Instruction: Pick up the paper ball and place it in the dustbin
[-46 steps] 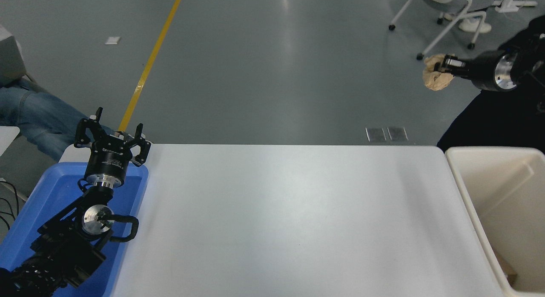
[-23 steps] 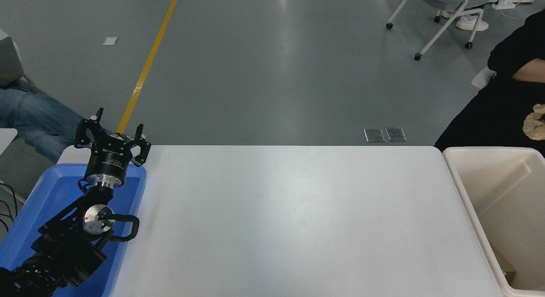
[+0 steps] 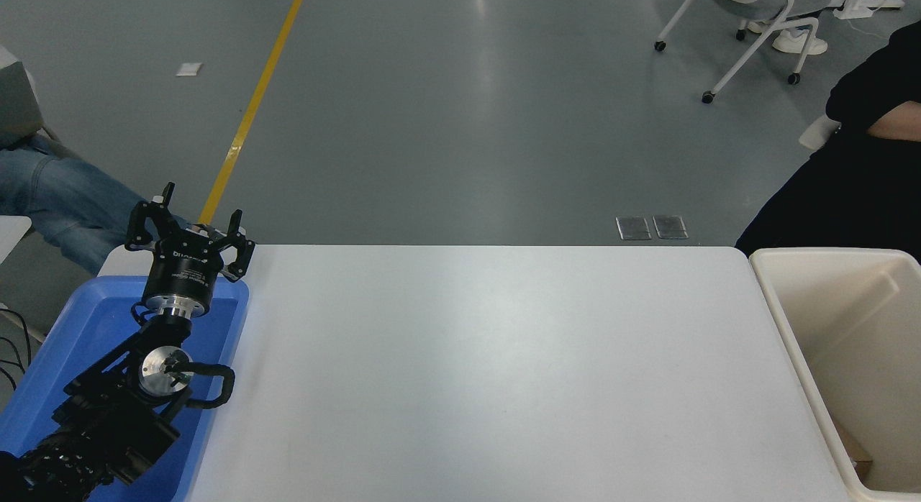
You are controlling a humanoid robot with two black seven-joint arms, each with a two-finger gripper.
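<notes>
**Left claw parked open; ball and right arm out of sight**

The left claw [image 3: 188, 232] stands at about nine o'clock on the desk, its black fingers spread wide and holding nothing, over the far end of the blue tray [image 3: 83, 322]. The right arm and its claw do not show, and neither does the paper ball, so which way the ball lies from any claw cannot be told.

The white desk [image 3: 489, 372] is broad, smooth and matte, with rounded corners. At four o'clock, just beside its right edge, sits the dustbin [image 3: 781, 308]: cream plastic, rectangular, with a thick rounded rim and deep smooth walls, its long axis running toward and away from the camera. A scrap of brown material lies near its bottom. The tray is shallow and glossy. A person in black [image 3: 856, 178] stands at two o'clock, behind the bin.

My judgement: the right arm, off-frame, is the nearer to the bin.
</notes>
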